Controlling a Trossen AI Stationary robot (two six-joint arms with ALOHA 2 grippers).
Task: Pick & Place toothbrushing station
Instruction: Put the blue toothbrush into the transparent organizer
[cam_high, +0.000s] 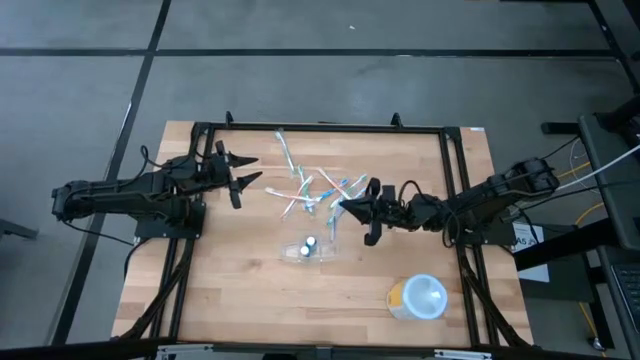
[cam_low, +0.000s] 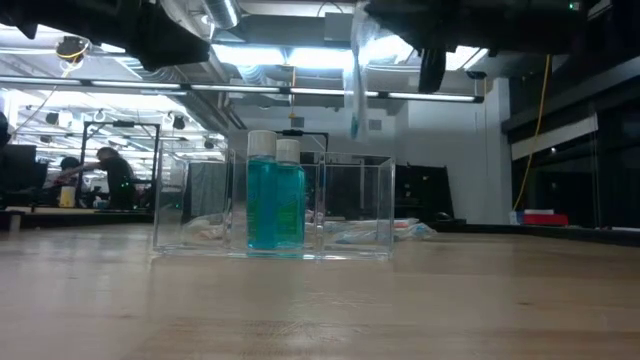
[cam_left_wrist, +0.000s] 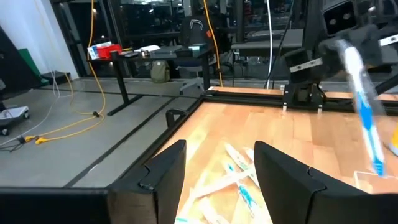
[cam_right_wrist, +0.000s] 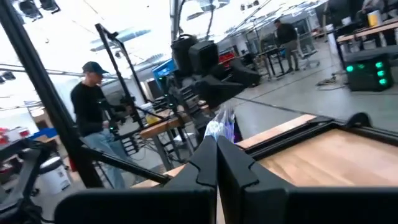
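Observation:
The toothbrushing station (cam_high: 310, 249) is a clear rectangular holder standing on the table's middle. In the low view (cam_low: 345, 205) two teal bottles (cam_low: 276, 200) stand in it. Several blue and white toothbrushes (cam_high: 305, 185) lie loose on the table beyond it. My right gripper (cam_high: 347, 206) is shut on one toothbrush (cam_low: 354, 85) above the holder's right part. My left gripper (cam_high: 249, 171) is open and empty, over the table left of the loose toothbrushes (cam_left_wrist: 236, 177). My right gripper pinches the toothbrush's upper end (cam_right_wrist: 220, 129) between its two shut fingers, coming roughly level from the table's right side. The toothbrush (cam_left_wrist: 365, 115) hangs down below the fingers, slightly slanted. It is lifted clear of the table and of the holder.
A round white and yellow container (cam_high: 419, 297) stands near the table's front right. A black frame (cam_high: 320, 128) runs along the table's far edge and sides. A person (cam_right_wrist: 93, 118) stands in the room beyond the table.

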